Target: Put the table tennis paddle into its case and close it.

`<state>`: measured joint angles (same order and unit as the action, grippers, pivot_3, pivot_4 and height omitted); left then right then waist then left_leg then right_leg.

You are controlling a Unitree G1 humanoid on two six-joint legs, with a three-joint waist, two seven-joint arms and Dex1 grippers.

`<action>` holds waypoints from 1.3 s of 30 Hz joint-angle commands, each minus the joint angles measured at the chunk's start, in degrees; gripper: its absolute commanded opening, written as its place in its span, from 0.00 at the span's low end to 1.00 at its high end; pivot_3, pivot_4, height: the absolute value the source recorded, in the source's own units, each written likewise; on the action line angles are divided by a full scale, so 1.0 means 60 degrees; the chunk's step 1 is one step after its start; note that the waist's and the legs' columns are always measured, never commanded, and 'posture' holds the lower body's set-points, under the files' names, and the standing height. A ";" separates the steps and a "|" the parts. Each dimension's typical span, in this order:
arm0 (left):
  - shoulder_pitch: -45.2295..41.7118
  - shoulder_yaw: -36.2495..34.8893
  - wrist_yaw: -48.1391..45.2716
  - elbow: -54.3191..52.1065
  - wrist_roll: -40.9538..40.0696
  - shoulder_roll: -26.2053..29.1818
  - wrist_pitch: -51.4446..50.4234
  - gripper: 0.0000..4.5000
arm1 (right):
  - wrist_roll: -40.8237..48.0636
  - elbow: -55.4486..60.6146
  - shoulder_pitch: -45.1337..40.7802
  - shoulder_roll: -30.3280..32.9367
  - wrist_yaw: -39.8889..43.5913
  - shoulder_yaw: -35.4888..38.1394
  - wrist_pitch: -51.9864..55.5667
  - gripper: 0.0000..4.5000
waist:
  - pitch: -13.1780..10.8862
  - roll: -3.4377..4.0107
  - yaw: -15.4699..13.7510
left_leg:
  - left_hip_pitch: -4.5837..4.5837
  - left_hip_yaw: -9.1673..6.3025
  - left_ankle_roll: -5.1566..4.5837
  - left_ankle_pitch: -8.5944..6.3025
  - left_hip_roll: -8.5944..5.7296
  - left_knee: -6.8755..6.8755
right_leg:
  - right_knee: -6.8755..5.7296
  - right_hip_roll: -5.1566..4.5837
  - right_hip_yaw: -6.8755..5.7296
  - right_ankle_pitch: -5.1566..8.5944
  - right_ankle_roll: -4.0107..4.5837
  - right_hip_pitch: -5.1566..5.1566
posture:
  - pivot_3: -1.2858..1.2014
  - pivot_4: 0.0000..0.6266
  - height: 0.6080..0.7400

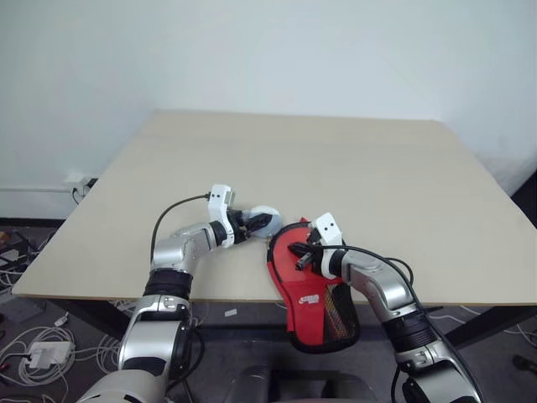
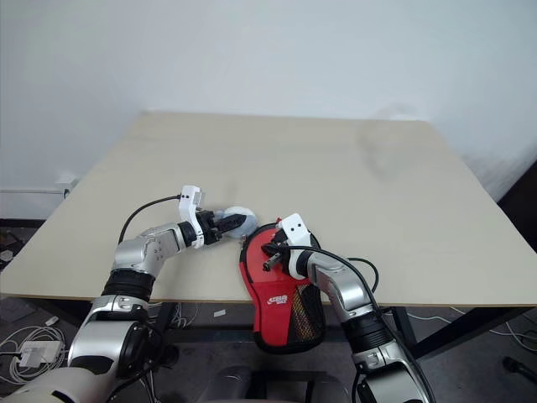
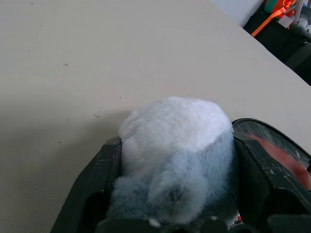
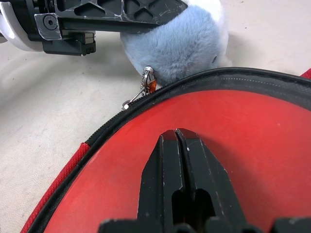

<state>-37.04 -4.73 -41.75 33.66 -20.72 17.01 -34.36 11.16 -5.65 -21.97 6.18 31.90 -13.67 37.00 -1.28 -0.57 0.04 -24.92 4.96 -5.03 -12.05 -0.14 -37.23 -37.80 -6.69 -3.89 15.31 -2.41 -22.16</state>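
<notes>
- Left eye view: the case (image 1: 312, 290) lies at the near edge of the table (image 1: 336, 168), its narrow end hanging over that edge, with the red face of the table tennis paddle (image 1: 294, 252) showing inside it. The right gripper (image 1: 304, 254) rests on top of the round end of the case, its fingers pressed together and holding nothing. The left gripper (image 1: 256, 225) sits just beside the far left rim of the case, its fingers on either side of a pale blue-and-white fluffy pompom (image 1: 267, 220).
- Right eye view: the same layout; the pompom lies on the table between the left gripper and the rim of the case, ahead of and to the left of the right gripper. A white logo sits on the case towards its narrow end, behind the right gripper.
- Left wrist view: the pompom lies between the two black fingers (image 3: 99, 179), which touch it on both sides. The black zip edging and clear side of the case, with red showing through, lie just beside one finger.
- Right wrist view: the right gripper's two fingers are clenched, tips touching, flat over the red surface. Just past the fingertips runs the black zip edge, and a small metal zip pull (image 4: 141, 90) links it to the pompom, which the left gripper grasps from the side.
</notes>
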 commanded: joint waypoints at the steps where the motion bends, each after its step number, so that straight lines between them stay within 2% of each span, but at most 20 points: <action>1: -0.0227 0.0075 -0.0014 0.0099 0.0041 -0.0150 -0.0114 0.46 | 0.0025 -0.0061 0.0133 -0.0022 -0.0021 -0.0106 0.0259 0.00 | 0.0003 -0.0002 -0.0001 | 0.0000 0.0000 0.0000 0.0000 0.0000 0.0000 | 0.0000 0.0000 0.0000 0.0000 0.0000 0.0000 | 0.52 0.00 0.75; 7: -0.0463 0.0071 -0.0011 0.0249 0.0051 -0.0297 -0.0176 0.11 | 0.0010 -0.0109 0.0123 -0.0029 -0.0026 -0.0096 0.0346 0.00 | 0.0005 -0.0004 -0.0004 | 0.0001 -0.0001 0.0000 0.0000 -0.0001 0.0000 | 0.0000 -0.0001 0.0000 0.0000 0.0000 0.0000 | 0.52 0.00 0.75; 9: -0.0514 0.0149 -0.0054 0.0211 0.0106 -0.0344 -0.0110 0.04 | -0.0007 -0.0133 0.0125 -0.0019 -0.0020 -0.0109 0.0346 0.00 | 0.0006 -0.0004 -0.0004 | 0.0000 -0.0001 0.0000 0.0000 -0.0002 0.0000 | 0.0000 -0.0001 0.0000 0.0000 0.0000 0.0001 | 0.52 0.00 0.75; 18: -0.1104 0.0475 0.0053 0.0589 0.0679 -0.0439 0.0353 0.03 | -0.0086 -0.0233 0.0107 -0.0007 0.0013 -0.0205 0.0356 0.00 | 0.0007 -0.0005 -0.0018 | 0.0000 -0.0003 0.0000 0.0000 -0.0006 -0.0002 | -0.0001 -0.0004 -0.0005 0.0000 0.0000 0.0003 | 0.52 0.00 0.75; 39: -0.3372 0.0104 0.0880 0.4454 0.1696 -0.0704 0.2945 0.03 | -0.0180 -0.0199 0.0108 0.0069 0.0122 -0.0411 0.0410 0.00 | 0.0008 -0.0008 -0.0014 | 0.0000 -0.0008 -0.0002 -0.0001 -0.0005 -0.0009 | -0.0006 -0.0008 -0.0007 0.0000 0.0000 0.0002 | 0.52 0.00 0.75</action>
<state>-54.34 -2.84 -38.39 60.86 -10.53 12.99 -19.59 10.47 -5.54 -22.24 6.50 32.10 -14.22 37.50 -1.23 -0.61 -0.04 -24.92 4.91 -5.05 -12.06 -0.18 -37.29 -37.84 -6.75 -3.93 15.31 -2.41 -22.14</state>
